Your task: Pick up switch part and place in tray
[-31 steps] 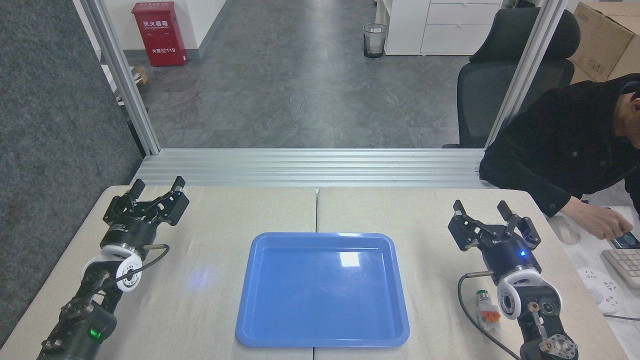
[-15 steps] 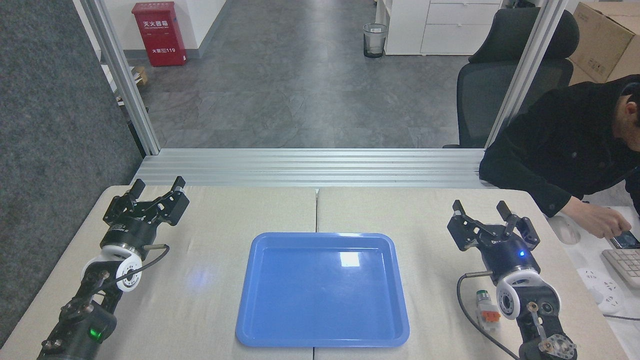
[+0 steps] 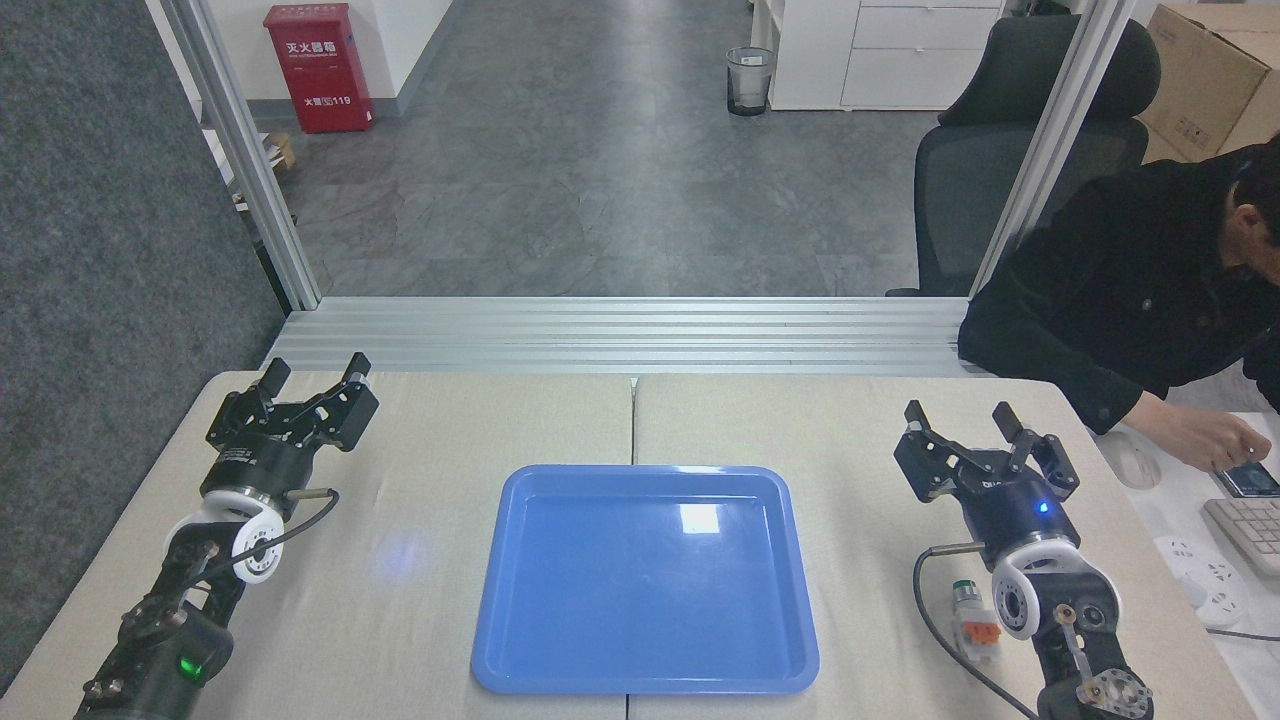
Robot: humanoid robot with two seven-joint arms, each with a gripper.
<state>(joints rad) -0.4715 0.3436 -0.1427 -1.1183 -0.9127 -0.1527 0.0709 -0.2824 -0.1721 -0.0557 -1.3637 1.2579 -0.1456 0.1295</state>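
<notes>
The switch part [image 3: 973, 617] lies on the table near the front right, a white body with an orange block and a green cap, just left of my right arm's wrist. My right gripper [image 3: 960, 416] stands open above the table, farther back than the switch, holding nothing. The blue tray [image 3: 520, 640] sits in the middle of the table with nothing in it. At the far left my left gripper [image 3: 314, 368] is open too, well away from tray and switch.
A person in a dark jacket [image 3: 1130, 290] leans in at the right, a hand [image 3: 1195, 432] at a phone beside a keyboard [image 3: 1250, 525] and a mouse [image 3: 1128, 460]. A black cable [image 3: 925, 600] loops by the switch. An aluminium rail [image 3: 620, 335] runs behind the table.
Both arms stay still. The person's hand has moved a little up and right over the phone.
</notes>
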